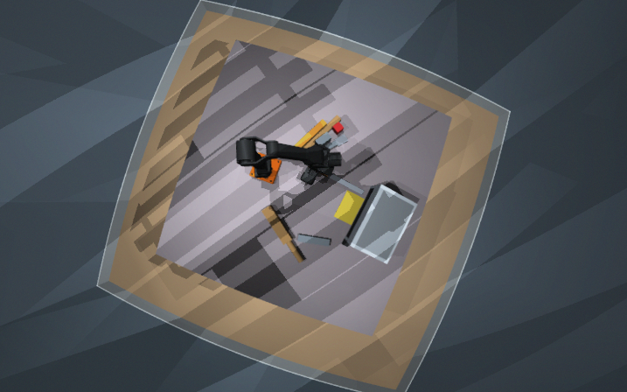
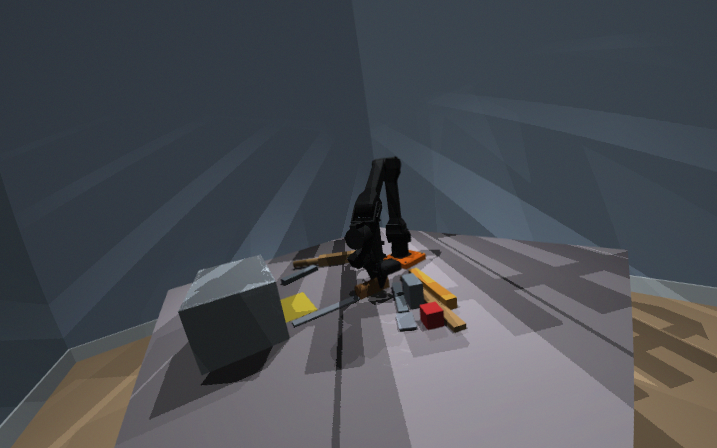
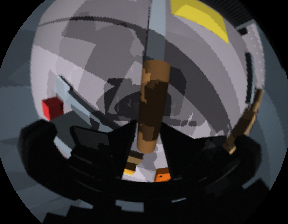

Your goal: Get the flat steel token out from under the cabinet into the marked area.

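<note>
The tool has a brown round handle (image 2: 362, 289) (image 3: 155, 95) and a long flat grey blade (image 1: 347, 184) (image 2: 324, 312) (image 3: 156, 37). It lies low at the table, the blade pointing towards the cabinet (image 1: 384, 224) (image 2: 232, 314) and passing beside the yellow marked area (image 1: 348, 207) (image 2: 297, 307) (image 3: 200, 16). My gripper (image 1: 317, 173) (image 2: 381, 282) (image 3: 148, 123) is low over the handle, fingers closed on either side of it, gripping it. The steel token is not visible in any view. The cabinet's vent slots are too unclear to see through.
A red cube (image 1: 337, 128) (image 2: 431, 315) (image 3: 53, 107), a grey block (image 2: 412, 289), a grey plate (image 2: 406, 321) and an orange bar (image 1: 310, 135) (image 2: 437, 290) lie beside the arm. On the other side lie a brown stepped piece (image 1: 278, 225) and a grey strip (image 1: 314, 239) (image 2: 299, 275).
</note>
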Robot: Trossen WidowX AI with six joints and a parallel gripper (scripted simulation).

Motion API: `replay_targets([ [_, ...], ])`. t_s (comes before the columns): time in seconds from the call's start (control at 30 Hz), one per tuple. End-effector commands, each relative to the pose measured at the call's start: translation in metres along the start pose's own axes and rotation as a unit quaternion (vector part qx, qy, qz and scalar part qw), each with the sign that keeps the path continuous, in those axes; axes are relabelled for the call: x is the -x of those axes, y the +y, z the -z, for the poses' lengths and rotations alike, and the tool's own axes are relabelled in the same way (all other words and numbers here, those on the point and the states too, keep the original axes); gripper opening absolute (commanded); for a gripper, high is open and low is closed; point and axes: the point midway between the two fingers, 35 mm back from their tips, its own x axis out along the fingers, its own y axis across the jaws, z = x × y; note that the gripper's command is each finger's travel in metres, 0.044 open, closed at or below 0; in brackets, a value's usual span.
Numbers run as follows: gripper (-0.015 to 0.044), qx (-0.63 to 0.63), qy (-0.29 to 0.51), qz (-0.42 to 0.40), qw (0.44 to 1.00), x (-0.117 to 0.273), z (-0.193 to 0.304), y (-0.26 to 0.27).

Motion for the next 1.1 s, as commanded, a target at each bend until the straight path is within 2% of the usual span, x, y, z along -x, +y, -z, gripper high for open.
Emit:
replay_targets([
  [0.0,0.0200,0.000,0.000,0.000,1.000,0.0001,0.0000,0.0000],
  [0.1,0.0270,0.000,-0.002,0.000,1.000,-0.0001,0.0001,0.0000],
  [0.6,0.0270,0.001,-0.002,0.000,1.000,-0.0051,0.0013,-0.0001],
  [0.77,0.0139,0.001,-0.002,-0.001,1.000,-0.0023,0.0004,0.0004],
  [1.03,0.0085,0.001,-0.002,-0.001,1.000,-0.0023,0.0004,0.0004],
  [1.07,0.0059,0.001,-0.002,-0.001,1.000,-0.0023,0.0004,0.0004],
])
